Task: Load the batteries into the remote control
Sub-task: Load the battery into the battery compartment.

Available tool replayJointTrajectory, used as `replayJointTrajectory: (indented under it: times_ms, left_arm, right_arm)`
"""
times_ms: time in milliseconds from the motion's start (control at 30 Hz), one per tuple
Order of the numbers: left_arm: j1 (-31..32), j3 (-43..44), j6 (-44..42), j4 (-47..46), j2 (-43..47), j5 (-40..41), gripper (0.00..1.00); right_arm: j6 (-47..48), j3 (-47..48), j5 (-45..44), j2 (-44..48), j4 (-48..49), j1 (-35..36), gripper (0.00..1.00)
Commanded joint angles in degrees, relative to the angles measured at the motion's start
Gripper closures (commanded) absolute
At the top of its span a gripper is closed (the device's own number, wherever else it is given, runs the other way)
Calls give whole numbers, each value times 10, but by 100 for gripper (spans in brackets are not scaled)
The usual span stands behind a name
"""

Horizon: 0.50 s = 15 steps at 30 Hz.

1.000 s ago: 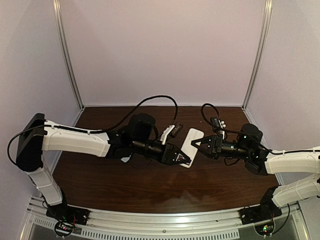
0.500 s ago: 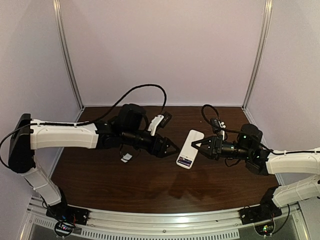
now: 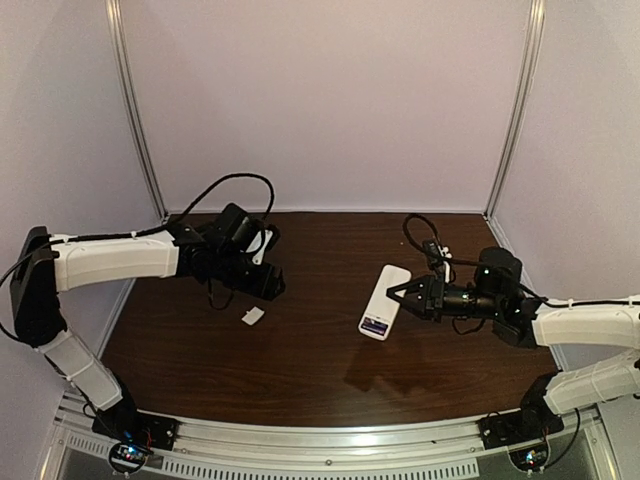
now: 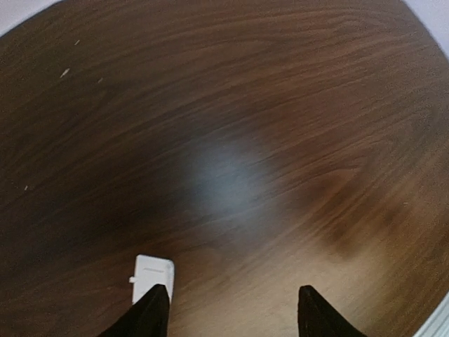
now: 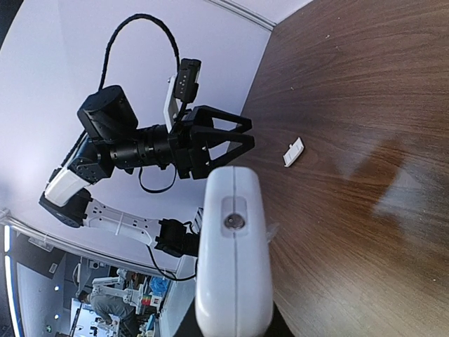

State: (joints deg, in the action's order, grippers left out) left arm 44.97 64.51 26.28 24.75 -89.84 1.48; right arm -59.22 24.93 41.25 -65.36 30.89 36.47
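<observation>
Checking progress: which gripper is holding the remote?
The right gripper, clamped on the remote control; the left gripper is open and empty.

Soft even light, pale glare on the table (image 4: 224, 175), fisheye-warped wrist views

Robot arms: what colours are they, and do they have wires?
The left arm and right arm have smooth white shells and chunky black joints. A thin black cable arches over the left one, and a second cable curls above the right. The left gripper and right gripper are black with two pointed fingers.
</observation>
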Motion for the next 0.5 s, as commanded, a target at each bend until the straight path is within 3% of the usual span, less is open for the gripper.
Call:
replayJointTrajectory:
  times_ms: [0,100,167,333,467]
  left_arm:
    - [-18,1,-5,66,-29,69,41]
    - [-18,-15,-21,4,-11,-19,44]
    - [-16,-42,-31,-60,11,-83,41]
    - [-8,-77,-38,-132,39,-137,29]
    - [60,-101,-40,-212,62,-122,18]
  right_arm:
    - [36,22,7,-16,-27,-8,100]
    - [37,21,12,-37,-9,-9,100]
    - [28,18,15,-56,16,-9,100]
    - [13,11,3,-106,61,-6,100]
    - [-2,10,-23,-142,95,0,100]
